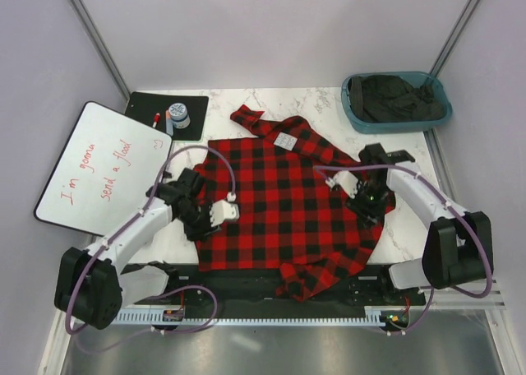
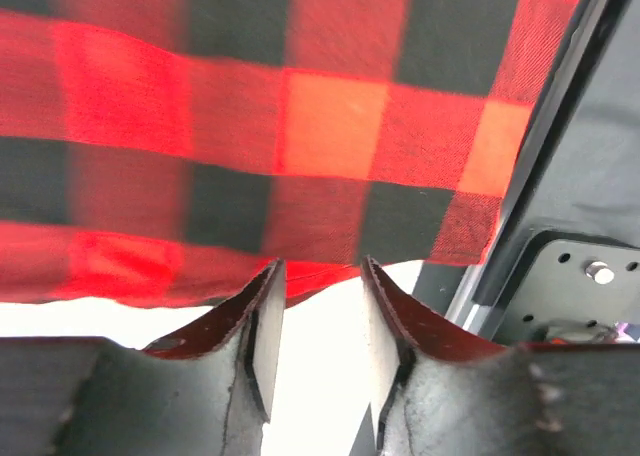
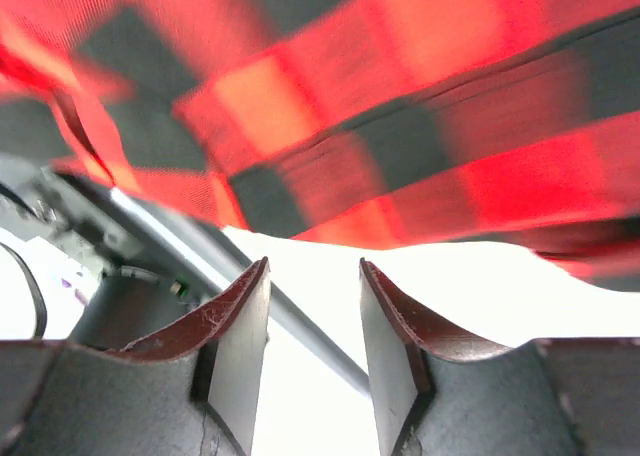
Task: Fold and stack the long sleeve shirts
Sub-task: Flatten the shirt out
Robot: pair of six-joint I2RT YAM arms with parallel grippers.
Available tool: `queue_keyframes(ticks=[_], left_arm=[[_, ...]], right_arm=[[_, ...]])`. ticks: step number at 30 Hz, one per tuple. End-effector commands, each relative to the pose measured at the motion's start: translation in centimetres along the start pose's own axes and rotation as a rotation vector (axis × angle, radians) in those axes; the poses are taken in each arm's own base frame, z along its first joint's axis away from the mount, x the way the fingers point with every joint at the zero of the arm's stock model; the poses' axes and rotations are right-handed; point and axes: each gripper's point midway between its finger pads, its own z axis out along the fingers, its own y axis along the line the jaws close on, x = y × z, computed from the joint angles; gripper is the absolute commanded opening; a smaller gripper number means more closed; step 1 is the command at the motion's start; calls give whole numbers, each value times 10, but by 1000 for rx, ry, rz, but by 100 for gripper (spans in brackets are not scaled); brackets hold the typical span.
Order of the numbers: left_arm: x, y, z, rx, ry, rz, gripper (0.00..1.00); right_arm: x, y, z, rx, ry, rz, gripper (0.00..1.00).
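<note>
Red-black check shirt [image 1: 283, 202] spread flat, white label [image 1: 284, 140] showing.

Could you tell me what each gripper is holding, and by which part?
Nothing: the left gripper and right gripper are both open at the flannel shirt's edges.

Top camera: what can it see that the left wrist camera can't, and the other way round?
Only the top camera shows the whiteboard, the blue bin, the white label and the right gripper. Only the left wrist camera shows the inner pads of its fingers and a metal plate with a bolt. Both show the checked shirt, the white table and the left gripper at the shirt's edge.
</note>
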Motion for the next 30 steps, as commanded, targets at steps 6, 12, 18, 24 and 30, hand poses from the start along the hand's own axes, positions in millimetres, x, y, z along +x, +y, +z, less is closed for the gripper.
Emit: queue_keyframes(ticks=[6,12,18,24,30], left_arm=[[-89,116,-18,-141,-165,-161,42],[-75,148,9,-150,-131,-282,40],[-35,120,31,-124,-38,-284,40],[-12,70,30,-43,-9,-281,39],[-40,41,-10,8,-146,-228,42]], right_arm=[[-117,-101,-23,156,-230,107,45],[-129,-134,8,171,-173,139,41],[-80,-101,42,121,-61,103,42],[-47,-53,45,28,-37,91,43],[-94,-44,-29,14,-259,117,48]])
